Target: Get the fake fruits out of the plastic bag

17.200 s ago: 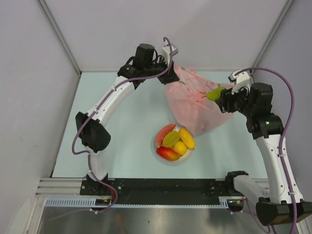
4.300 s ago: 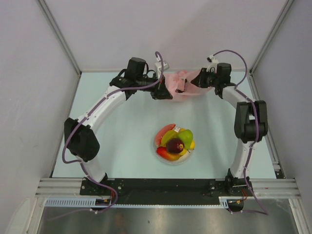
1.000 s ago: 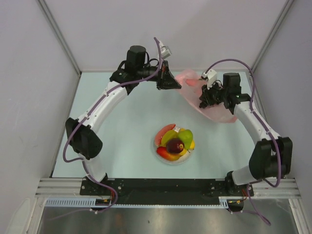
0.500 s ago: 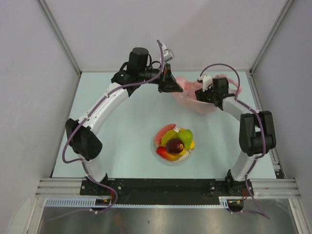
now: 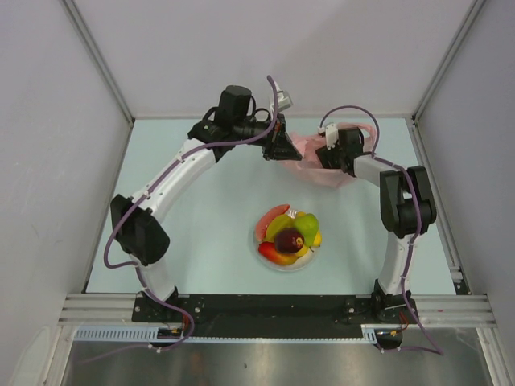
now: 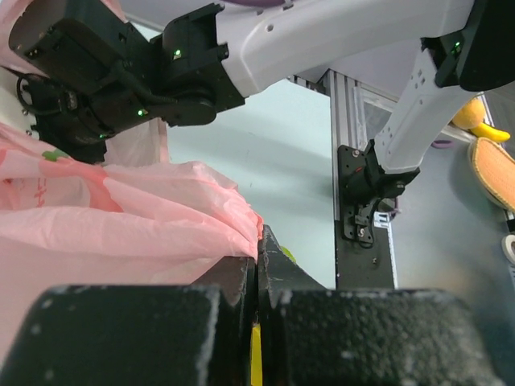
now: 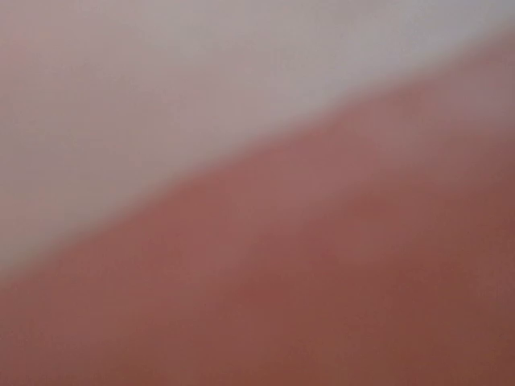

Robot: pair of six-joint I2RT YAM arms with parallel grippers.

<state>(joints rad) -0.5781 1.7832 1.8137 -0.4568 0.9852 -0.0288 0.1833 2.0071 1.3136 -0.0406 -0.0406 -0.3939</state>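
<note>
Top external view: a pink bag (image 5: 306, 153) hangs from the left gripper over the far middle of the table (image 5: 201, 201), between the ends of the two arms. The left gripper (image 5: 283, 149) reaches in from the left and meets the bag's left edge. The right gripper (image 5: 328, 154) comes in from the right and is sunk in the folds, so we do not see its fingers from above.

The fruits (image 5: 288, 238) sit heaped on a white plate (image 5: 257, 248) near the middle of the table, well apart from the bag and nearer the arm bases. In the heap we pick out:
- a dark red apple (image 5: 286, 241) on top at the centre
- a green pear (image 5: 306, 224) touching it on the far right
- a pinkish-red slice (image 5: 269, 217) along the far left
- a red-orange mango (image 5: 278, 256) at the near edge
- a yellow fruit (image 5: 315, 239) peeking out at the right

Whether any fruit is inside the bag, we cannot tell.

Left wrist view: the left gripper (image 6: 258, 241) has its two fingers pressed together. A fold of the bag (image 6: 121, 217) is pinched at their tips, and the pink plastic spreads away to the left in soft creases. The black wrist of the right arm (image 6: 105, 72) sits just above the bag and touches its upper folds.

Right wrist view: nothing but blur. Pink fills the lower right and pale grey the upper left, the plastic apparently lying right against the lens. We cannot make out this gripper's fingers, so we cannot tell whether they are spread, closed or holding anything.
</note>
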